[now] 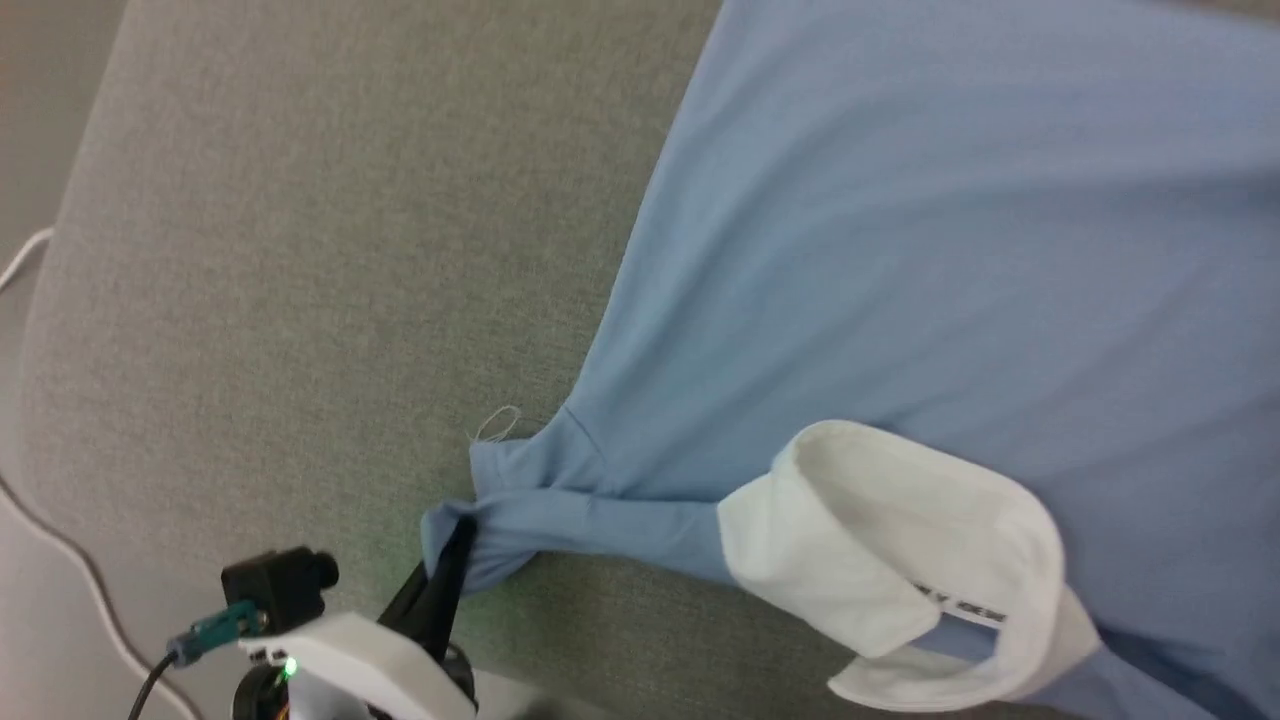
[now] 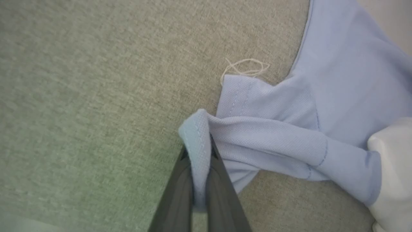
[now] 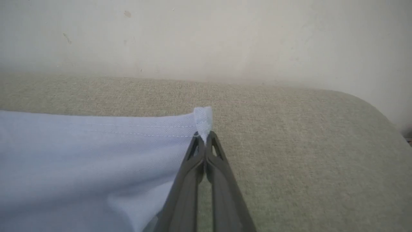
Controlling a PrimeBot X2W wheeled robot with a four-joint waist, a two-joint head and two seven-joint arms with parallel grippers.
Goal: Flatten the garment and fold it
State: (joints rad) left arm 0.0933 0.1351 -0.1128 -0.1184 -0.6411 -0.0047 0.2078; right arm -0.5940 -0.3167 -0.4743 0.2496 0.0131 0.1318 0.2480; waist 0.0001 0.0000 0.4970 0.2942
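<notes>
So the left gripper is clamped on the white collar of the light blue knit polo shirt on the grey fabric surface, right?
No: the left wrist view shows the left gripper clamped on the sleeve edge of the light blue knit polo shirt, not its white collar.

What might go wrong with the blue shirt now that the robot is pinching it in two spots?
1. The right gripper pinches only the tip of a hem corner of the shirt; a pull might tug it free.
2. The left gripper grips a bunched, twisted sleeve, so stretching may leave creases.
3. The white collar stands curled open and could get folded in crooked.
</notes>
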